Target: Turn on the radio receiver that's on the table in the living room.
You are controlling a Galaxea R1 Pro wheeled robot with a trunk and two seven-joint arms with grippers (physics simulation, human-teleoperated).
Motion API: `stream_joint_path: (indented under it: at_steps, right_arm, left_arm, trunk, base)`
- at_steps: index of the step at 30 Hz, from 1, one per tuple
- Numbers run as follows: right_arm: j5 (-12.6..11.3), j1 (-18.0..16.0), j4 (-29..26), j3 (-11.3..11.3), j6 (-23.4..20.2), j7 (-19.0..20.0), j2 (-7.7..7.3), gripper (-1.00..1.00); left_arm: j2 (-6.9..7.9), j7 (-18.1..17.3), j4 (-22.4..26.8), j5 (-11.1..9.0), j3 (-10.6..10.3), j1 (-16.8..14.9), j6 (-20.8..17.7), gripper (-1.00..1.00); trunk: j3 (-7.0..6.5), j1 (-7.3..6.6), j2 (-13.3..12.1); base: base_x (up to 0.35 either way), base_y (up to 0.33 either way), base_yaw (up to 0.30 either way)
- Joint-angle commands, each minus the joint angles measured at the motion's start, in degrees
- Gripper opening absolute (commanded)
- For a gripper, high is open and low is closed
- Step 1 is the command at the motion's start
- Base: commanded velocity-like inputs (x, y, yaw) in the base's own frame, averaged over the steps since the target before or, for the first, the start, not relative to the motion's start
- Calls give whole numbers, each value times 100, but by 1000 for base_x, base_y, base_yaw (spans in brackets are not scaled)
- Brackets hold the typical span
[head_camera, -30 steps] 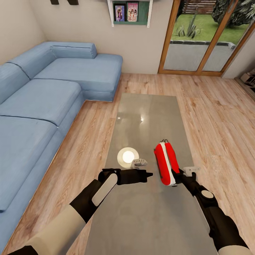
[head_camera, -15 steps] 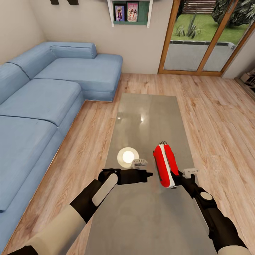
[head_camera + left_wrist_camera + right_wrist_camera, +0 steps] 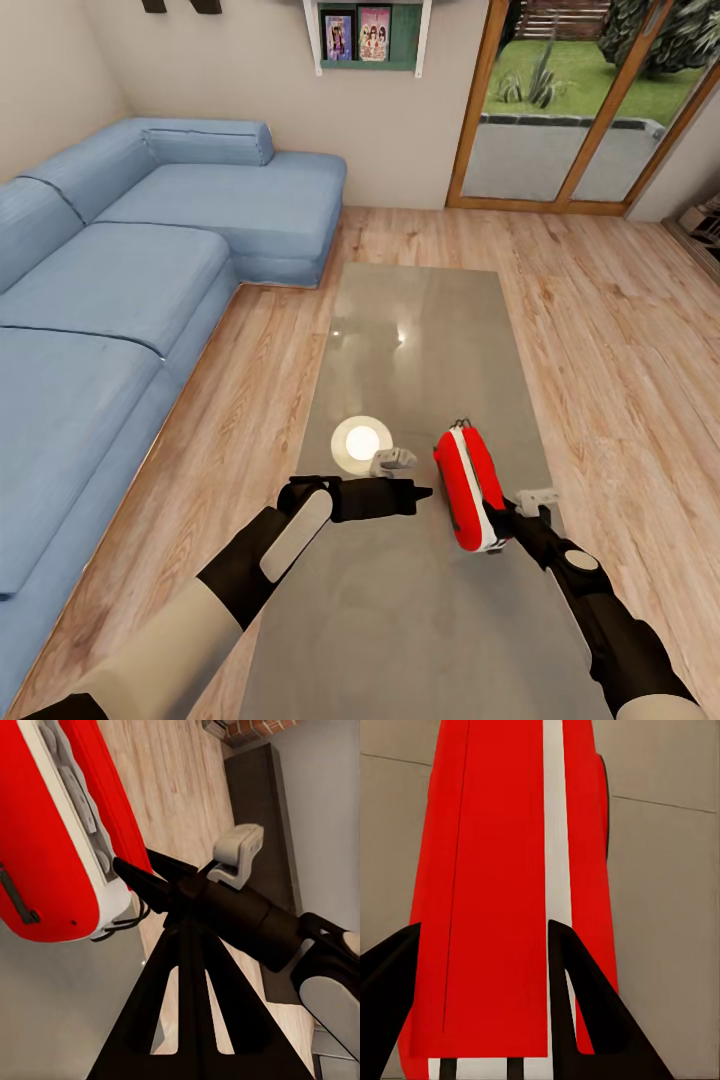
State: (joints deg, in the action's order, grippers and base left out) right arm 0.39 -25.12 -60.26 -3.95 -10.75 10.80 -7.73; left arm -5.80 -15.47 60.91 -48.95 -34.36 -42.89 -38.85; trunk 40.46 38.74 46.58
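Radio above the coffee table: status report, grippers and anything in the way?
Right gripper at the radio's near end, fingers either side of it. Left gripper beside it, holding nothing. Radio held up above the table. Nothing in the way.

Blue sofa (image 3: 130,270) on wood floor (image 3: 620,330), glazed doors (image 3: 580,100).

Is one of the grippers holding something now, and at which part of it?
The right gripper holds the radio receiver at its near end, one finger on each side. The left gripper holds nothing.

home living room | blue L-shaped sofa (image 3: 130,270) | low coffee table (image 3: 420,330) | wood floor (image 3: 620,330) | glass garden doors (image 3: 580,100)
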Motion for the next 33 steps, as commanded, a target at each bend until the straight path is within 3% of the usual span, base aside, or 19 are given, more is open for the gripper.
stream_joint_path:
  at_steps: [1, 33]
  right_arm:
    - [-16, -3, 2, 0, -16, -12, 0, -100]
    - [19, -10, 304, -17, 105, -72, 44, -100]
  left_arm:
    - [0, 0, 0, 0, 0, 0, 0, -100]
    - [-7, 0, -7, 21, -8, 0, 2, -100]
  trunk:
    - [0, 0, 0]
    - [0, 0, 0]
  base:
    - [0, 0, 0]
    - [0, 0, 0]
